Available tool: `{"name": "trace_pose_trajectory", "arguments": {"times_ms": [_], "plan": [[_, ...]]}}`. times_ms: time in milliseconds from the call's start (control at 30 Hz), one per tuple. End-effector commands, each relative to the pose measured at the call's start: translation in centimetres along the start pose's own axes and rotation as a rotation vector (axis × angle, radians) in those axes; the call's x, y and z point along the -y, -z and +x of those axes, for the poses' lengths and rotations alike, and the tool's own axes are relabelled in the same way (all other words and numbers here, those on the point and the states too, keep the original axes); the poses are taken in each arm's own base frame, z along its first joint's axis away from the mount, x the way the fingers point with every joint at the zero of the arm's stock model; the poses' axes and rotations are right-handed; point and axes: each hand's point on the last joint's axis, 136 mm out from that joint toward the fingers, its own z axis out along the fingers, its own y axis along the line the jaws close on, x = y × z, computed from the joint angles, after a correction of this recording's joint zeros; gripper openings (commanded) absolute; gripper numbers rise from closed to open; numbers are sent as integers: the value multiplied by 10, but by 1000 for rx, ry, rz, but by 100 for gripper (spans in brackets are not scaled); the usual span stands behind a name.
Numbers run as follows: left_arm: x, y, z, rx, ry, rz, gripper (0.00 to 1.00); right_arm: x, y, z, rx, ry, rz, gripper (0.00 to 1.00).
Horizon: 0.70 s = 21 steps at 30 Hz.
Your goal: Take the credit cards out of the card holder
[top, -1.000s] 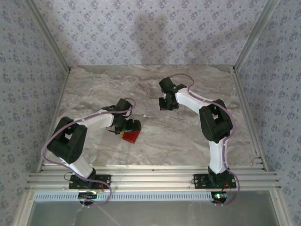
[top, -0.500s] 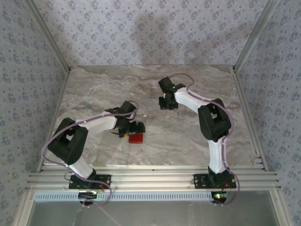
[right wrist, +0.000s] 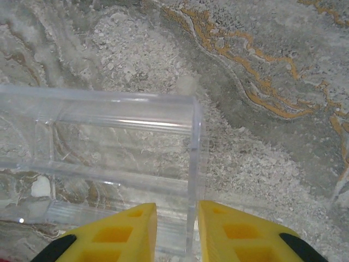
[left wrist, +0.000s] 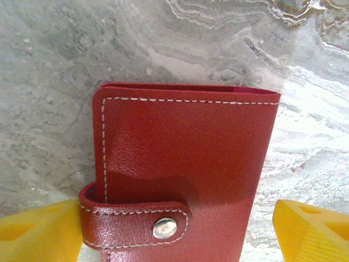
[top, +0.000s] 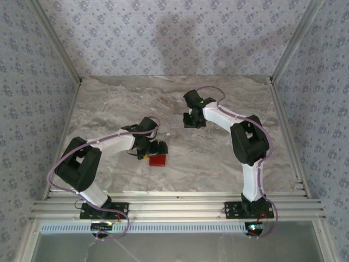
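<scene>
**Marbled bench, papered walls all round**

You're looking down on a grey, marble-veined bench [top: 109, 103], and up close thin orange veins [right wrist: 267, 103] run through it. Blue-grey floral paper covers the back wall [top: 109, 38], left wall [top: 27, 109] and right wall [top: 322, 109]. Metal posts [top: 54, 41] climb the back corners. Ribbed aluminium rails [top: 174, 204] line the near edge. A soft shadow [top: 174, 30] sits on the back wall.

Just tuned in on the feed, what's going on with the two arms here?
The left tool hangs open over the card holder, one yellow finger on each side, not gripping it. The holder lies closed on the marble table with its snap tab fastened, so the cards are not out yet. The right tool sits farther back over a clear plastic piece, its fingers slightly apart on either side of that piece's edge.
</scene>
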Motion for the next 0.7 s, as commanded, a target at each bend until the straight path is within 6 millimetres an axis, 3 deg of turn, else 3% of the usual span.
{"name": "trace_pose_trajectory", "arguments": {"times_ms": [0,200,367,500,667], "plan": [[4,16,-4,32,-30,-11,88,-7,21,1,24,-5,-27,31],[-6,28,-7,45,-70,-88,85,-3,44,3,56,7,-16,38],[-13,39,-8,50,-84,-108,83,-12,66,18,63,41,-66,43],[-18,39,-9,40,-75,-77,81,-29,78,40,38,37,-167,47],[-12,31,-12,32,-57,65,79,-65,85,66,4,-7,-386,48]]}}
